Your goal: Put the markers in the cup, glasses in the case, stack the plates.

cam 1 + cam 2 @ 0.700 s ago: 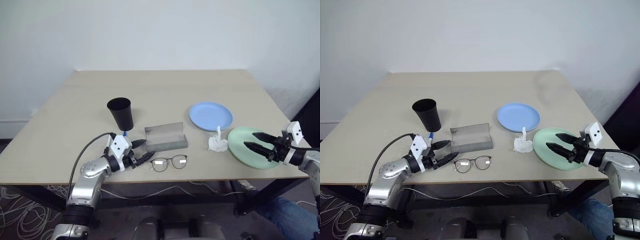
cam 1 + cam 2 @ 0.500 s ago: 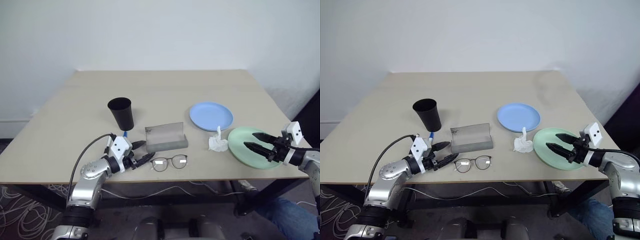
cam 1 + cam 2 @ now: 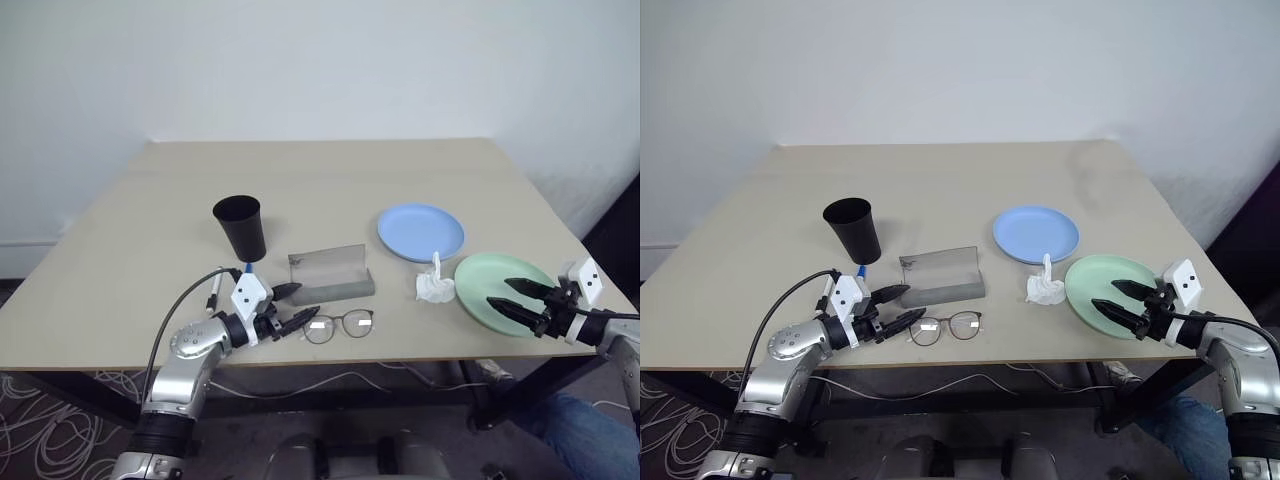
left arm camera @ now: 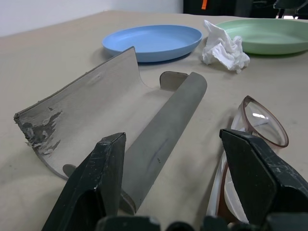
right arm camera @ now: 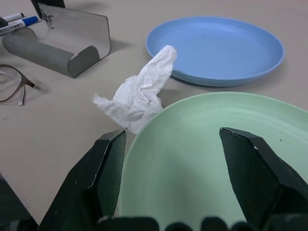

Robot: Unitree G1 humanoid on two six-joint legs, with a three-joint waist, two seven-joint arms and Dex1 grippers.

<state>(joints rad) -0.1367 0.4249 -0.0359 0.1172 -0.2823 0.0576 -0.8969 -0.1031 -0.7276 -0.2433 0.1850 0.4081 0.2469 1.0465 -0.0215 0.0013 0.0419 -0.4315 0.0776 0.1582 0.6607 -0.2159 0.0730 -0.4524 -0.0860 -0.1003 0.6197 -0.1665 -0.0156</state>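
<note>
Bench (image 3: 330,175): pale tan top, everything grouped toward my near edge.

Mint green plate (image 3: 500,290): near right corner of the bench, flat. My right hand (image 3: 518,300) hovers over its near part, fingers spread wide, nothing between them.

Light blue plate (image 3: 421,231): just beyond and left of the green one, the two apart, not stacked.

Grey glasses case (image 3: 331,274): centre near edge, lid standing open, inside looks empty.

Black cup (image 3: 241,227): upright, left of the case, rim up.

Crumpled white tissue (image 3: 434,284): between the two plates, just beside the green plate's left rim.

Glasses (image 3: 338,324): lying on the bench right in front of the case, lenses upright, temples folded. My left hand (image 3: 290,305) sits just left of them, fingers apart, empty; in the left wrist view the case's end and the nearest lens lie between my fingertips (image 4: 103,166).

Markers (image 3: 247,268): lying on the bench at the foot of the cup, one blue-capped tip showing, another (image 3: 213,294) further left beside my left arm's cable.
</note>
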